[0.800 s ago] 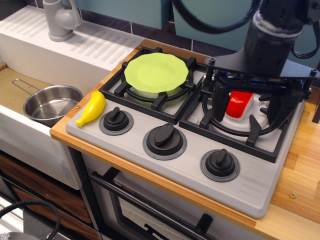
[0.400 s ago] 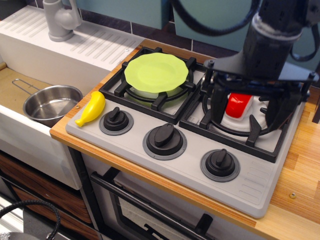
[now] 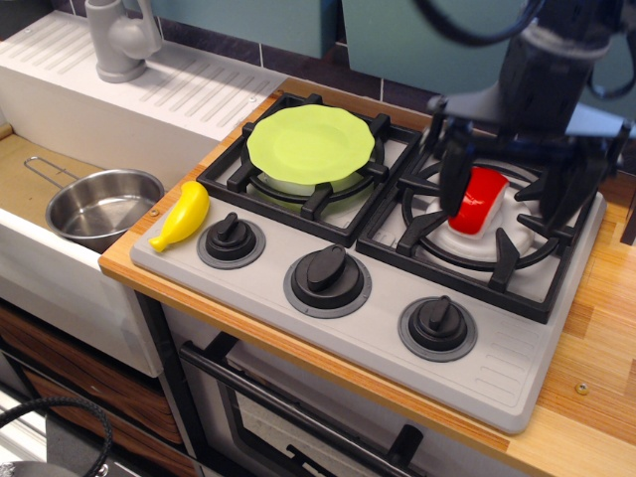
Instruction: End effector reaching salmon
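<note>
My arm runs out of the top edge, so only the dark wrist and crossbar of my end effector show, hanging over the right burner of the toy stove. My right prong is blurred against the black grate and its tip is hard to pick out; the left prong crosses the near-left edge of the salmon, hiding part of it. Whether either prong touches the piece I cannot tell.

The salmon lies on the white centre of the right burner, inside the grate's ring, its red top tilted up toward the far right. It sits between my two prongs, close to the left one and well apart from the right. My claw stands spread wide, nothing held in it.

On the left burner rests a lime-green plate. Left of the stove, a steel pot sits in the sink, its handle reaching left. A yellow banana lies on the stove's near-left corner, just beside the leftmost of three black knobs. A grey faucet stands far left, cut off at the top.
</note>
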Robot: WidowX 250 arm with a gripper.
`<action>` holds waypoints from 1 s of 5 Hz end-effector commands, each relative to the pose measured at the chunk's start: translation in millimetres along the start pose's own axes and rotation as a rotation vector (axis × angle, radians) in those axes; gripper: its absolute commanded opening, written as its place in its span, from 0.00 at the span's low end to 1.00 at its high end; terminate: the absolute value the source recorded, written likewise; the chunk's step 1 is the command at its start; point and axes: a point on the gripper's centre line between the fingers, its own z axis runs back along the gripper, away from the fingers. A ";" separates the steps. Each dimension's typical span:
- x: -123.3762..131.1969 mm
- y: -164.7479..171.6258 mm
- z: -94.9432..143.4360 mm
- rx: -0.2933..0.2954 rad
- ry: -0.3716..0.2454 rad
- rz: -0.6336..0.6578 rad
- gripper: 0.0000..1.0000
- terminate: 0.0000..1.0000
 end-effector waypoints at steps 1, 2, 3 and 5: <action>36.9 -11.3 19.4 -0.020 -0.049 0.000 1.00 0.00; 50.0 -10.4 13.1 -0.017 -0.075 -0.024 1.00 0.00; 59.8 -7.5 4.4 -0.032 -0.102 -0.067 1.00 0.00; 72.8 -8.1 -10.1 -0.055 -0.138 -0.129 1.00 0.00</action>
